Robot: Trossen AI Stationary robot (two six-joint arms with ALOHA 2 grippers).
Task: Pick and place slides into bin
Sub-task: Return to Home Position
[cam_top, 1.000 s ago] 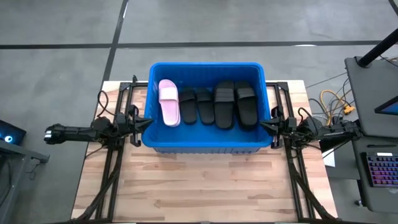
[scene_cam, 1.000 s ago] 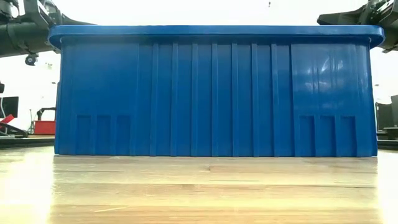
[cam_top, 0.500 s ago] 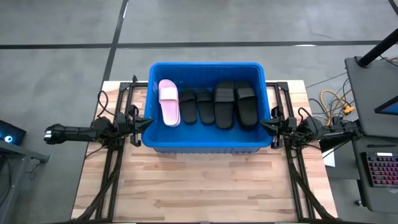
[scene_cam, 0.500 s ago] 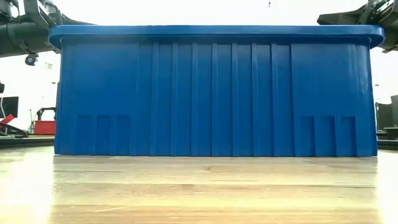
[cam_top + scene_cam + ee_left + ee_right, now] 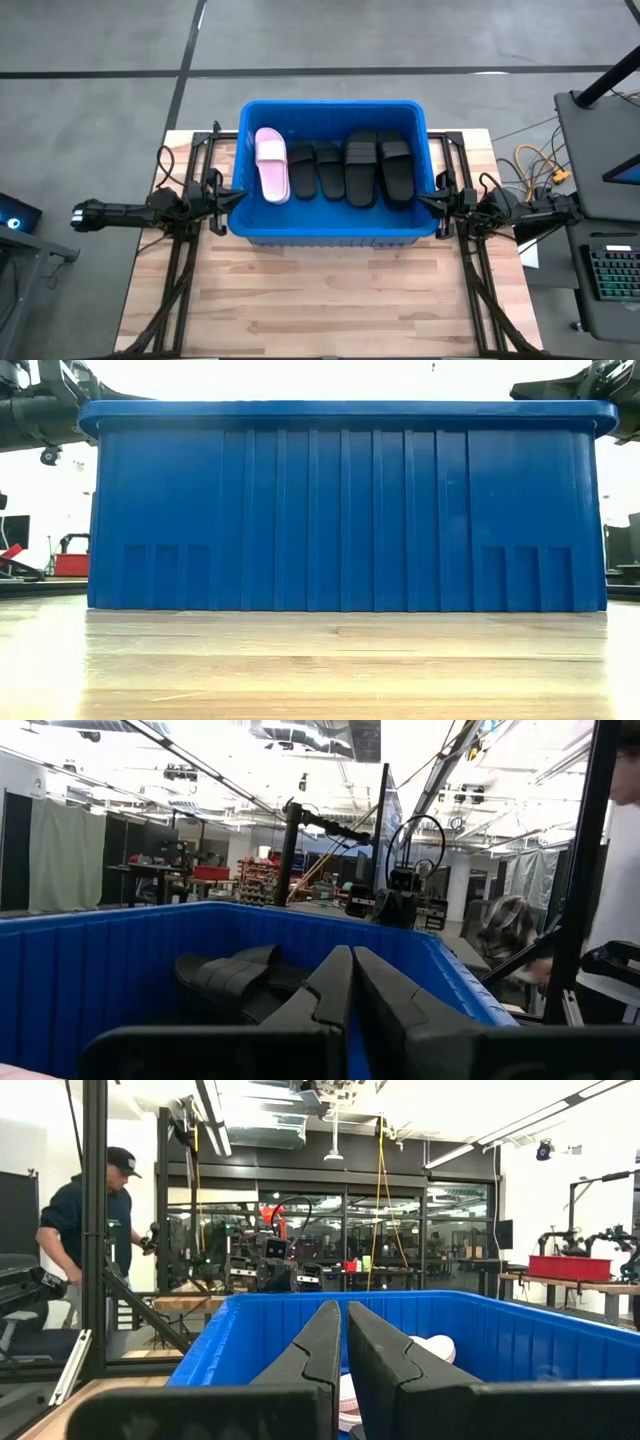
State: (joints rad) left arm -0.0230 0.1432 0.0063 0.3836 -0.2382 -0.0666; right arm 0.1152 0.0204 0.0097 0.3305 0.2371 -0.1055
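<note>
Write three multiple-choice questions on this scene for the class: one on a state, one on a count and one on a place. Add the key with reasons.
1. The left tool is:
A. open around a slide
B. shut and empty, at the bin wall
C. shut on a black slide

2. How many black slides show in the bin from above?
A. two
B. six
C. four

3. The pink slide lies:
A. in the bin, at the left arm's end
B. on the table
C. in the left tool

Key:
1 B: the left wrist view shows its fingers together with nothing between them.
2 C: the high view shows four in a row.
3 A: it is the leftmost in that row.

The right tool waits at the opposite wall.
</note>
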